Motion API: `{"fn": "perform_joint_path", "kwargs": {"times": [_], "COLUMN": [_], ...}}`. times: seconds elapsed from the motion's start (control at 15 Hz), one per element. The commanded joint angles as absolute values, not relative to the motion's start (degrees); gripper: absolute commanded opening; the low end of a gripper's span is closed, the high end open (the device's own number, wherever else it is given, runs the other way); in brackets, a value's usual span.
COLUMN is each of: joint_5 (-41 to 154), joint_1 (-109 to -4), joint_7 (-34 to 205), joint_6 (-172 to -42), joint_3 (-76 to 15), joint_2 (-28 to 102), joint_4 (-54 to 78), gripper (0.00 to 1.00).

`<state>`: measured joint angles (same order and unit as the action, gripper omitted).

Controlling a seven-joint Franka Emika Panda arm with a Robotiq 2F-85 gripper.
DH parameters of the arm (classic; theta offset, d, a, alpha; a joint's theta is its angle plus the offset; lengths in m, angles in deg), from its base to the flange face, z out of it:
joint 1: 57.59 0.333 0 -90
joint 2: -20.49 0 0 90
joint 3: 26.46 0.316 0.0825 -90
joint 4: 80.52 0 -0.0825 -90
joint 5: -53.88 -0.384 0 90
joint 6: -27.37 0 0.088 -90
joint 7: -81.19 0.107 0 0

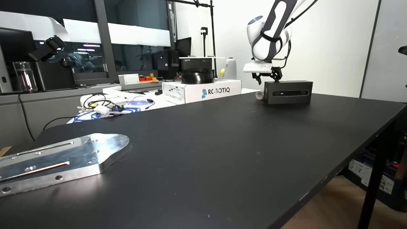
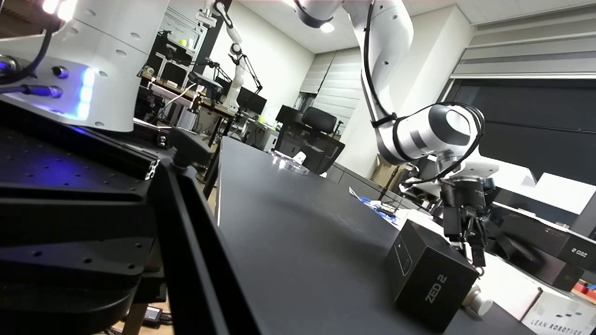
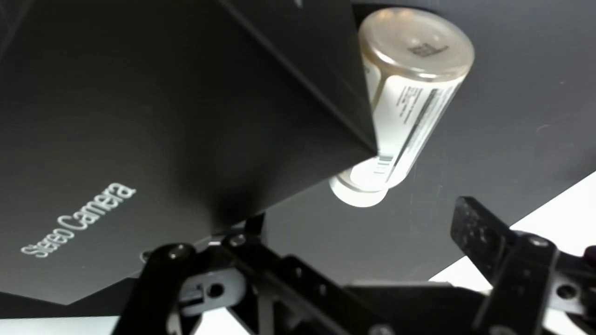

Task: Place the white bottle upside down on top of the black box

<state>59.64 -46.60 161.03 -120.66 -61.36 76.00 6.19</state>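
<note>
The black box (image 1: 287,100) stands on the black table in both exterior views; its end is marked ZED 2 (image 2: 435,291). In the wrist view the box (image 3: 177,116) fills the left side. The white bottle (image 3: 405,111) lies on its side on the table against the box, its base away from my gripper and its white cap towards it. Its end shows beside the box in both exterior views (image 1: 259,95) (image 2: 480,303). My gripper (image 3: 361,225) is open and empty above the bottle's side of the box. Its left fingertip is partly hidden by the box edge; I cannot tell whether they touch.
A white printed cardboard box (image 1: 210,93) stands beyond the table edge near the bottle, with black items on it. A shiny metal plate (image 1: 105,149) lies at the table's other end. Cables (image 1: 105,109) lie on a white surface beyond the edge.
</note>
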Motion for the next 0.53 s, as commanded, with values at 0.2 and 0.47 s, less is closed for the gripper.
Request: {"fn": "perform_joint_path", "kwargs": {"times": [0.2,0.47], "joint_5": [59.7,59.6], "joint_1": [-50.6,-51.6], "joint_7": [163.5,163.0], "joint_6": [-124.6,-126.1], "joint_3": [-57.7,-57.0], "joint_2": [77.1,77.6], "joint_4": [4.4,3.9], "gripper": [1.0,1.0]}}
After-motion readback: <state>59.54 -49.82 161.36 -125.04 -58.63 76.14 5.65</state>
